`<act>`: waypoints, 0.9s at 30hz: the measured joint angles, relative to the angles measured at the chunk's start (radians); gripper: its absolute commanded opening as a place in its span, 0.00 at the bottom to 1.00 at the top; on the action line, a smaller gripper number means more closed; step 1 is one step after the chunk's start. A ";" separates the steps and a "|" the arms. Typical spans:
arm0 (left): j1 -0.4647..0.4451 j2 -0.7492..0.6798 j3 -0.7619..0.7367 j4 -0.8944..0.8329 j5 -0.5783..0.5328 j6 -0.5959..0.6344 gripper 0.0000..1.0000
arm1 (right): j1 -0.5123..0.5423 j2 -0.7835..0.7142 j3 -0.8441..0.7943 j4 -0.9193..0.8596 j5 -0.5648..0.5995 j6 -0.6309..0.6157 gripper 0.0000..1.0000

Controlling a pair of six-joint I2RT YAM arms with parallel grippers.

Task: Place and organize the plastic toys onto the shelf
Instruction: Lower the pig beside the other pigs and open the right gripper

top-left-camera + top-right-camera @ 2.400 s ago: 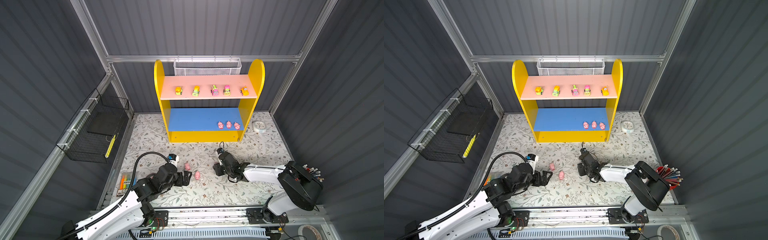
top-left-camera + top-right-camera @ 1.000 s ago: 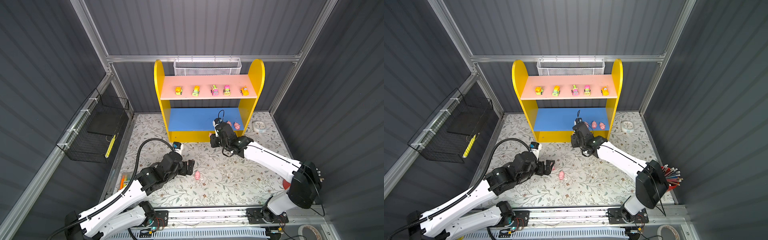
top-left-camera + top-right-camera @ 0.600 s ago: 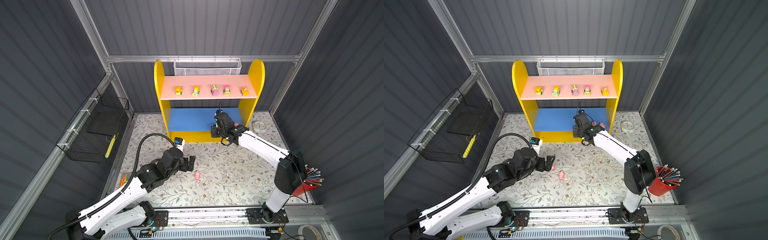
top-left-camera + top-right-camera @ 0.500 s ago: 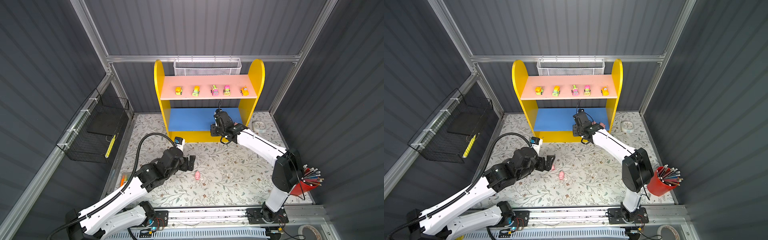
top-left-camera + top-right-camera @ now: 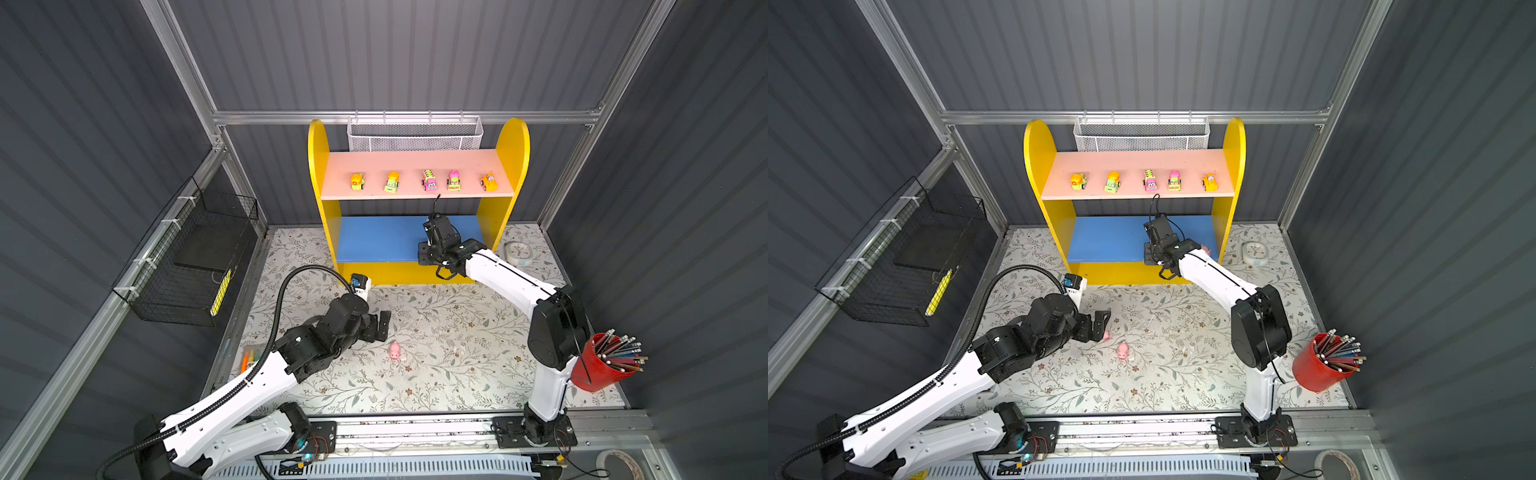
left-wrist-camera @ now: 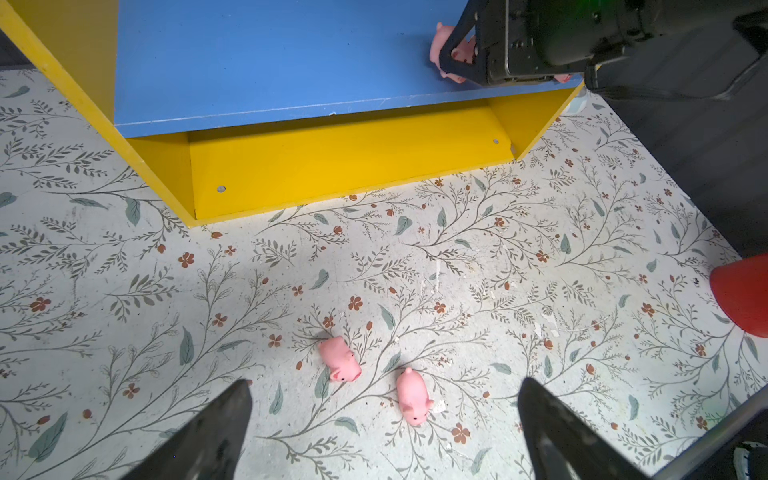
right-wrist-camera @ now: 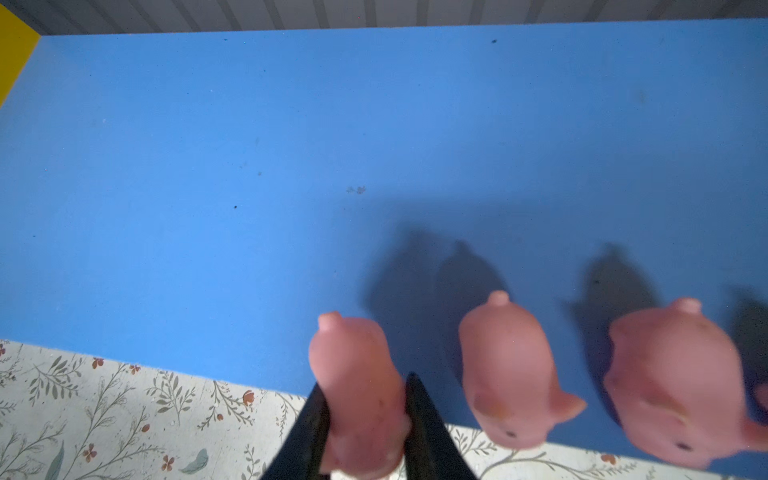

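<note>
The shelf (image 5: 319, 174) has yellow sides, and several toy vehicles (image 5: 429, 180) stand in a row on its pink upper board. My right gripper (image 7: 365, 382) is shut on a pink pig (image 7: 357, 374) at the front edge of the blue lower board (image 7: 291, 166). Three more pigs (image 7: 507, 365) (image 7: 673, 365) stand beside it there. In both top views the right gripper (image 5: 430, 253) hides most of those pigs. My left gripper (image 6: 384, 388) hangs open over the floral floor. Two pigs (image 6: 340, 359) (image 6: 411, 397) lie on their sides just ahead of its fingers. In a top view one floor pig (image 5: 1122, 350) lies free and another (image 5: 1106, 335) peeks from behind the left gripper (image 5: 1098, 324).
A white mesh basket (image 5: 414, 135) hangs behind the shelf top. A black wire basket (image 5: 195, 266) is on the left wall. A round white clock (image 5: 518, 251) lies right of the shelf, a red pencil cup (image 5: 602, 368) stands front right, and markers (image 5: 249, 357) lie front left.
My right arm carried the pig from the floor up to the blue board's front edge and has nearly stopped. My left arm moved forward over the floor pigs, still open.
</note>
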 measured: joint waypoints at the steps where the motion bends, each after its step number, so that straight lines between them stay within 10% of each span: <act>1: 0.000 0.000 0.000 0.000 0.000 0.000 1.00 | -0.002 0.004 0.004 0.000 0.000 0.000 0.30; 27: 0.000 0.006 0.000 0.000 -0.007 0.000 1.00 | -0.016 0.029 0.019 0.001 -0.021 0.016 0.50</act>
